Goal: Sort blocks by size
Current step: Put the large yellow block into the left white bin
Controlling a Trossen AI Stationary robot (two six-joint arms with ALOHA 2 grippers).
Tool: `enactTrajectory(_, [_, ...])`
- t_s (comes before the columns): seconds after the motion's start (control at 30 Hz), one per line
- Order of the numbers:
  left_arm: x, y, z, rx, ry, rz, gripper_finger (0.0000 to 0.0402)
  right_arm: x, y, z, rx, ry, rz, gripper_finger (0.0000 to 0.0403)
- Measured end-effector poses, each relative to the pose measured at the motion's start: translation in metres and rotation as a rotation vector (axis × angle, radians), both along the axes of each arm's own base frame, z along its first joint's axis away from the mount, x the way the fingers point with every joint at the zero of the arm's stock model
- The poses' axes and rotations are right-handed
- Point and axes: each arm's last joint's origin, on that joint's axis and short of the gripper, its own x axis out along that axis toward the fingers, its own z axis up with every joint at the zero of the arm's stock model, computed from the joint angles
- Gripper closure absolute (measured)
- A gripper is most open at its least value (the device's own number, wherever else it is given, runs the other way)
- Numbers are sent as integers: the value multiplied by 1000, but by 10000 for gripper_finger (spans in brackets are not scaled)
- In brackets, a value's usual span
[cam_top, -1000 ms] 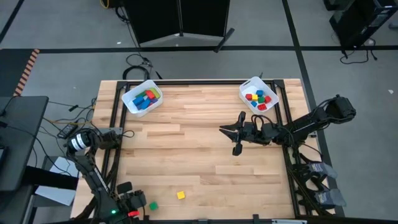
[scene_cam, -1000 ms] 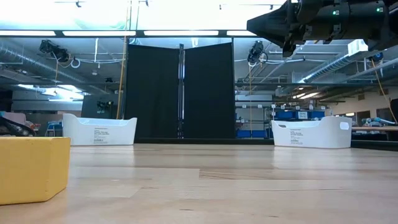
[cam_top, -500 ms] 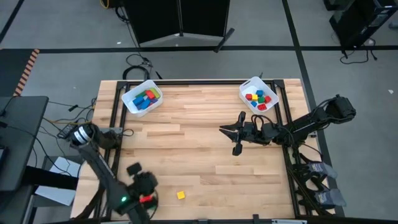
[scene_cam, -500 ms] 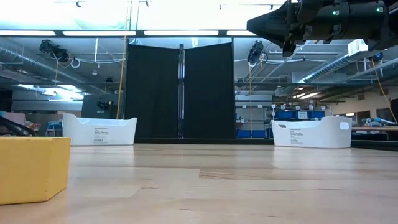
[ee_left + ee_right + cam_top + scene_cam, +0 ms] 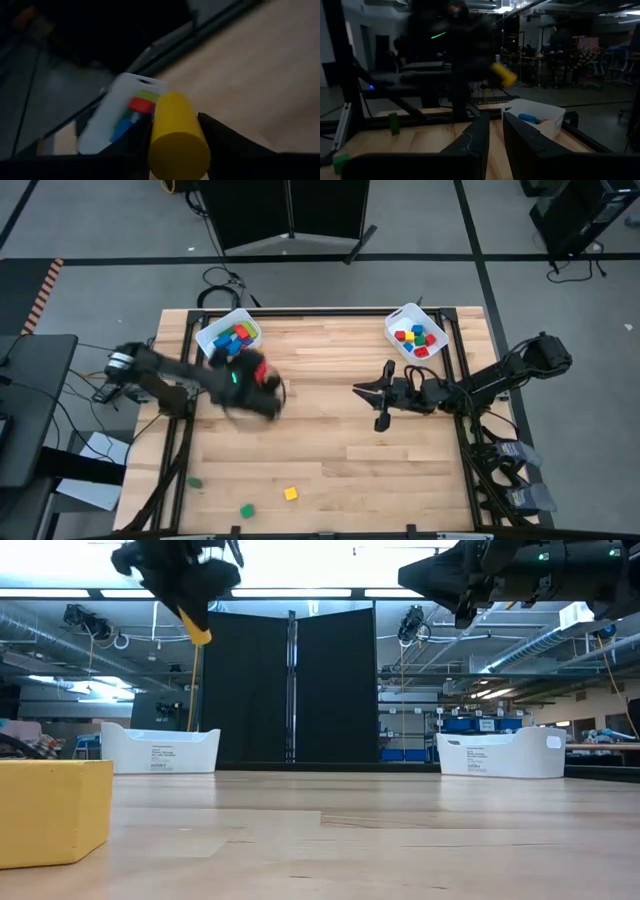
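Note:
My left gripper (image 5: 268, 387) hangs high over the table's left half, just near of the left white bin (image 5: 230, 337), and is shut on a yellow block (image 5: 176, 134). Low view: that block (image 5: 197, 631) sticks out under the gripper (image 5: 182, 578). The left bin holds several blocks, as does the right white bin (image 5: 416, 332). A yellow cube (image 5: 291, 493) and a green cube (image 5: 246, 510) rest on the table near its near edge. My right gripper (image 5: 496, 131) waits in the air at mid-right, open by a narrow gap, with nothing in it. My left gripper pinches the yellow block between its two fingers (image 5: 219, 134), one on each long side (image 5: 162, 131). The block lies along the fingers and juts out past their tips. It is lifted clear of the table and slants downward out of the gripper.
A third small green block (image 5: 193, 481) lies by the table's left rail. The middle of the wooden table (image 5: 330, 430) is bare. Black frame rails run along both side edges. In the low view the yellow cube (image 5: 50, 812) stands close to the camera.
My left gripper has swung fast from the table's near-left corner up and toward the far edge, close to the left bin, rolling as it went and staying shut on the yellow block. The cubes on the table have stayed put.

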Motion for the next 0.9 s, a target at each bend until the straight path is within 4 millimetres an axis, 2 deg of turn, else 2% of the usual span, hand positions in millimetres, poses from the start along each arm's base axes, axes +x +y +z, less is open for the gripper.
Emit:
enactTrajectory(0.13, [-17,58,12,-35,41,115,266,-1,4,2,-19,-17,16,337])
enactTrajectory(0.23, [-24,91,11,-101,48,142,266,-2,6,4,-21,-39,23,337])
enactTrajectory(0.43, [-36,142,-11,-244,80,152,266,-3,10,7,-29,-68,39,337])
enactTrajectory(0.53, [-43,160,-28,-302,89,190,266,-4,12,9,-31,-80,45,337])
enactTrajectory(0.67, [-55,172,-50,-377,81,254,264,-4,13,9,-32,-88,48,337])
enactTrajectory(0.77, [-64,173,-66,-449,87,289,241,-4,13,10,-31,-91,48,337])
enactTrajectory(0.9, [-68,171,-75,-478,93,308,207,-4,13,10,-32,-91,48,337])
